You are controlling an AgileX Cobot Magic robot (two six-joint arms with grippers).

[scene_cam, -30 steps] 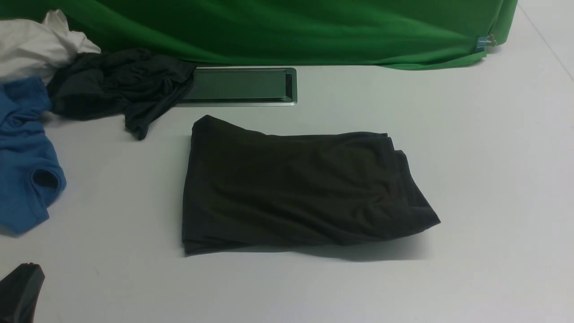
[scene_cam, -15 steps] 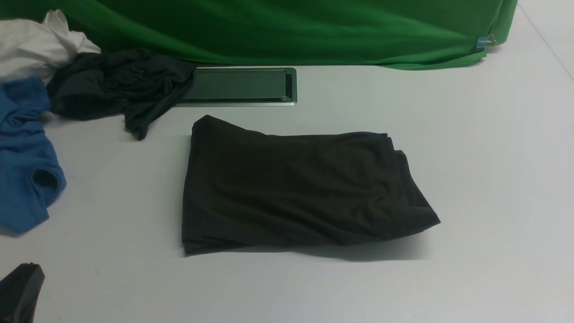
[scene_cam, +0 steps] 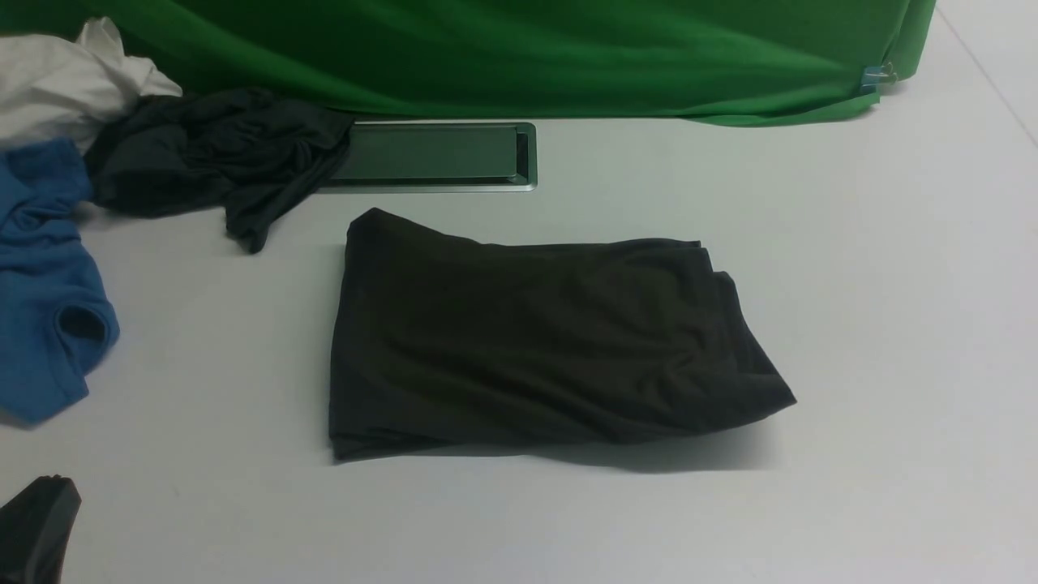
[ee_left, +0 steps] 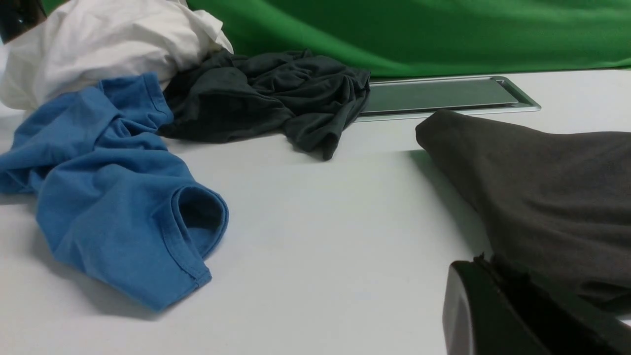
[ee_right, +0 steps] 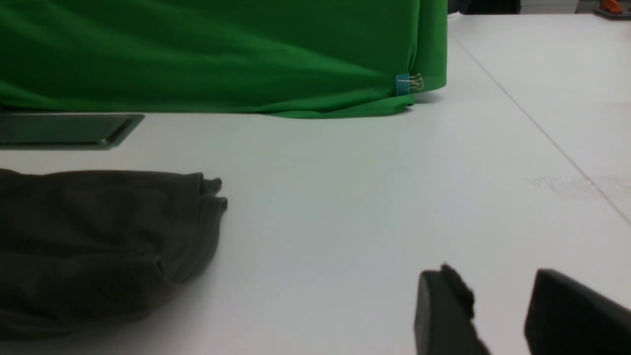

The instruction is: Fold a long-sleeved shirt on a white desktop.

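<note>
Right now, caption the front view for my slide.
Folded dark shirt lies on the white desk, spare clothes piled far left.

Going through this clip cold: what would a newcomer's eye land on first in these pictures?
First the long-sleeved shirt, folded into a dark, rough rectangle in the middle of the white desktop, with no arm over it. Next the green backdrop along the far edge, and at far left a loose pile: a blue shirt, a dark crumpled garment and a white one.
</note>
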